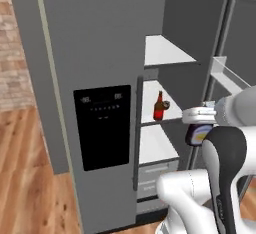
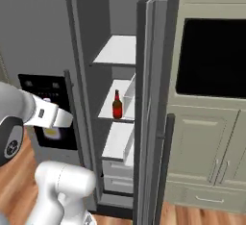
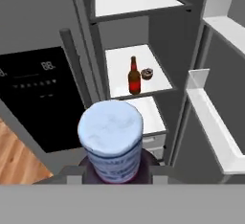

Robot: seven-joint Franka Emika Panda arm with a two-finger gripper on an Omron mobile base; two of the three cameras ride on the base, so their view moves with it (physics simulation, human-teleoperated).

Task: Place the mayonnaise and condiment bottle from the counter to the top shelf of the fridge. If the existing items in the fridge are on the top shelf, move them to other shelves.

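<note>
The gripper is closed on the condiment bottle, a dark purple bottle with a pale cap, one finger on each side of its body; it is held in the air in front of the open fridge, level with the lower shelves and outside the compartment. The top shelf carries nothing. On the shelf below it stand two items: one red bottle with a dark brown neck, upright near the front edge, and one small round brownish thing just beside it, toward the back right. The open fridge door stands to the right of the compartment, its white door bins projecting near the gripper. The hand view shows the bottle's cap from above and the grip; the left base view shows the bottle's yellow label side-on below the hand; the right base view adds cream cabinets and a dark oven front beyond the door. Three white shelves are counted
</note>
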